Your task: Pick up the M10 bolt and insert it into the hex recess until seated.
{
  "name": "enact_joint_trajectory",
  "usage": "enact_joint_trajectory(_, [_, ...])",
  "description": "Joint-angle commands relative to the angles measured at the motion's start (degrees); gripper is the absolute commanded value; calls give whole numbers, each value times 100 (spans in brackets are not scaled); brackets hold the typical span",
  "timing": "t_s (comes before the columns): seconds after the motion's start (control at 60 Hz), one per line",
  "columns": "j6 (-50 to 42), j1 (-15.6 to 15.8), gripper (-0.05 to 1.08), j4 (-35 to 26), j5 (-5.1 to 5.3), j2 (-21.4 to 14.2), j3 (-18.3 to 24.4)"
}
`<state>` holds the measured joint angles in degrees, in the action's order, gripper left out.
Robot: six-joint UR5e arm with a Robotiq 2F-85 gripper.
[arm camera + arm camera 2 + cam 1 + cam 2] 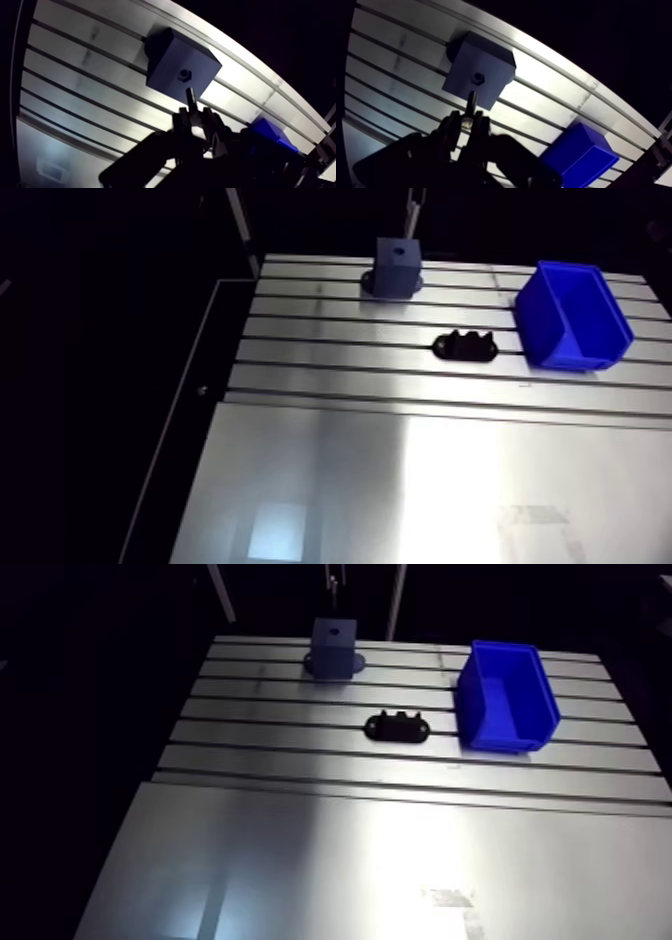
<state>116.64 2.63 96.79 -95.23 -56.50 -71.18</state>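
The M10 bolt was held clamped between the two fingers of the gripper, with its shank projecting ahead of the fingertips. The shank's tip was directed at the hex recess in the top of the dark block and lay near it, not yet entered

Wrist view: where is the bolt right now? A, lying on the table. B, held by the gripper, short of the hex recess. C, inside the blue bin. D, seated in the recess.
B: the bolt sticks out ahead from the gripper, which is shut on it, and its tip stops short of the hex recess in the block.
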Motion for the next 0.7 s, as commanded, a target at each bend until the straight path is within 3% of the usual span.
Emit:
enact_joint_trajectory(0.017, [3,9,81,-112,0,74,92])
enact_joint_trajectory(0.7, [-5,43,81,-604,0,414,593])
